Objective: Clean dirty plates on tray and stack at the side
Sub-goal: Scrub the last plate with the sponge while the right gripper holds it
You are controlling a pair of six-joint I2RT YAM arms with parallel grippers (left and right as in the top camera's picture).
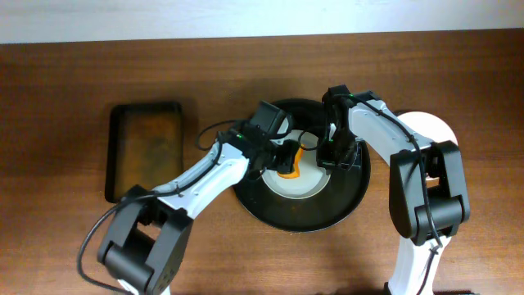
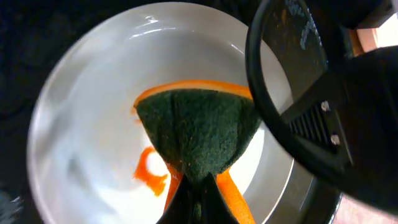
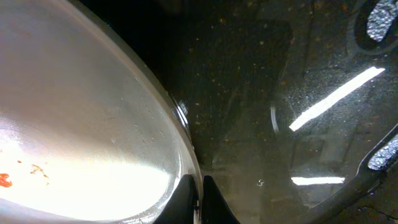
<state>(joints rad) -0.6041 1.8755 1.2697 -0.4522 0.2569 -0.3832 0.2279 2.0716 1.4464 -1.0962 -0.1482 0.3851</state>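
A white plate [image 1: 304, 187] lies in the round black tray [image 1: 344, 215] at the table's middle. My left gripper [image 1: 284, 161] is shut on an orange sponge with a green scouring face [image 2: 198, 134] and presses it on the plate [image 2: 81, 124], where an orange smear [image 2: 151, 172] shows. My right gripper [image 1: 332, 157] is shut on the plate's right rim [image 3: 186, 149], fingers on either side of the edge [image 3: 198, 202]. A small red speck [image 3: 5, 180] sits on the plate in the right wrist view.
A rectangular dark tray [image 1: 147, 147] lies at the left of the wooden table. Another white plate [image 1: 434, 131] shows at the right, partly under my right arm. The black tray's glossy floor [image 3: 280, 124] fills the right part of the right wrist view.
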